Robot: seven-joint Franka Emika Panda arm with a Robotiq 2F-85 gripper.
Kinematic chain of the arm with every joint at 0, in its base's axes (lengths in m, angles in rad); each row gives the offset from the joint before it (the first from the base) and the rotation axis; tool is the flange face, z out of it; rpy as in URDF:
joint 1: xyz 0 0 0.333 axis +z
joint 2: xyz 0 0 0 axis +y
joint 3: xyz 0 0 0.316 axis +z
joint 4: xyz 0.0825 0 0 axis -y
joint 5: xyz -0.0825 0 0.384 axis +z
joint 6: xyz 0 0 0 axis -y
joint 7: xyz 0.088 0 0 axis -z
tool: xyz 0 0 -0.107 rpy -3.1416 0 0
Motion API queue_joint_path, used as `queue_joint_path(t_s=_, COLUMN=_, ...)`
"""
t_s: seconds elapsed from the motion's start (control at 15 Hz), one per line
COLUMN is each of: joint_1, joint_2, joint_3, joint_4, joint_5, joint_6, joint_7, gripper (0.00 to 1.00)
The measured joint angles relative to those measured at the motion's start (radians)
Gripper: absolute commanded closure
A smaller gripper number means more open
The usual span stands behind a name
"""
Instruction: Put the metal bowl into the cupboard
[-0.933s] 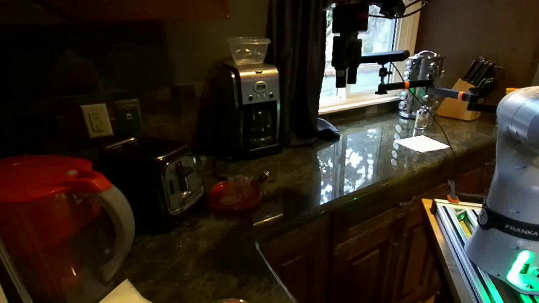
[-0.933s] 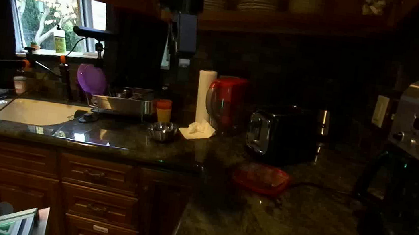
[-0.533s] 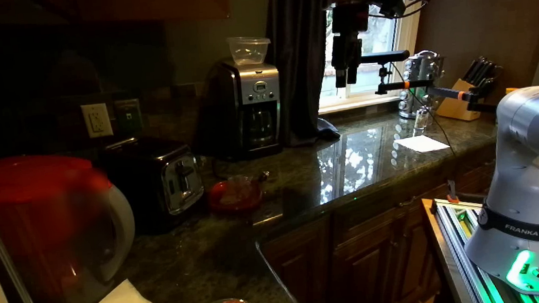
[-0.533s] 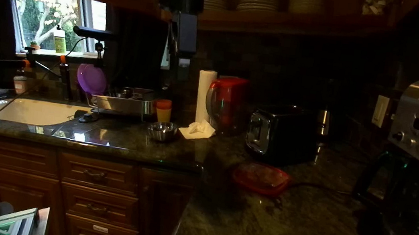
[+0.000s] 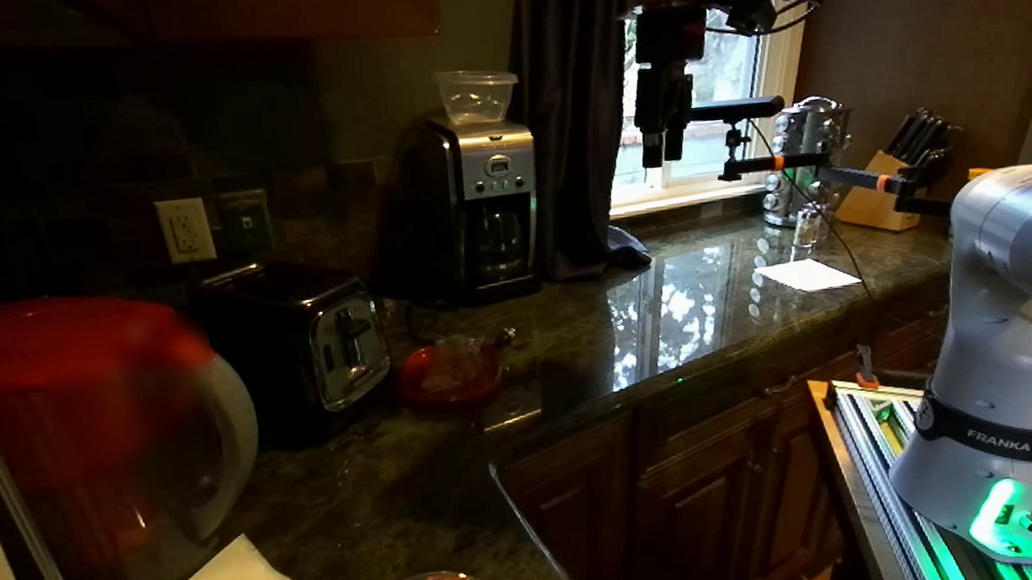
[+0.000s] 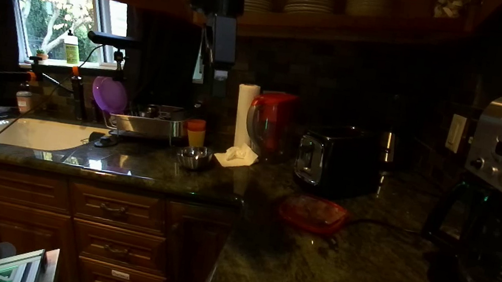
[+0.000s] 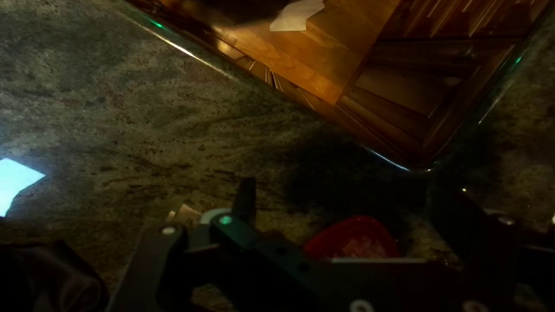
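As the metal bowl [image 6: 194,159] sits unmoved, the empty gripper [image 5: 664,155] hangs steady, jaws spread wide, its arm [image 5: 1002,350] lettered "FRANKA EMIKA."

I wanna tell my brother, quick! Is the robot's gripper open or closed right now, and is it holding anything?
Gripper: open, holding nothing; its fingers stand apart in the wrist view.

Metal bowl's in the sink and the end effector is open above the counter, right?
Not in the sink: both exterior views show the metal bowl on the counter, beside the white paper sheet. The end effector is open above the counter, as you say.
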Motion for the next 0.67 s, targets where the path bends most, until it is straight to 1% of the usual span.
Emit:
queue_joint_path(t_s=0.13, joint_1=0.004, joint_2=0.017, joint_3=0.019, joint_4=0.005, joint_5=0.036, joint_6=0.018, joint_7=0.053, gripper=0.0)
queue_joint_path(t_s=0.27, joint_1=0.014, joint_2=0.065, joint_3=0.06, joint_4=0.011, joint_5=0.107, joint_6=0.079, joint_7=0.153, gripper=0.0)
queue_joint_path(t_s=0.4, joint_1=0.028, joint_2=0.133, joint_3=0.105, joint_4=0.024, joint_5=0.181, joint_6=0.163, joint_7=0.257, gripper=0.0)
queue_joint_path(t_s=0.53, joint_1=0.044, joint_2=0.211, joint_3=0.148, joint_4=0.05, joint_5=0.23, joint_6=0.224, joint_7=0.348, gripper=0.0)
queue_joint_path(t_s=0.67, joint_1=0.077, joint_2=0.286, joint_3=0.185, joint_4=0.083, joint_5=0.25, joint_6=0.231, joint_7=0.372, gripper=0.0)
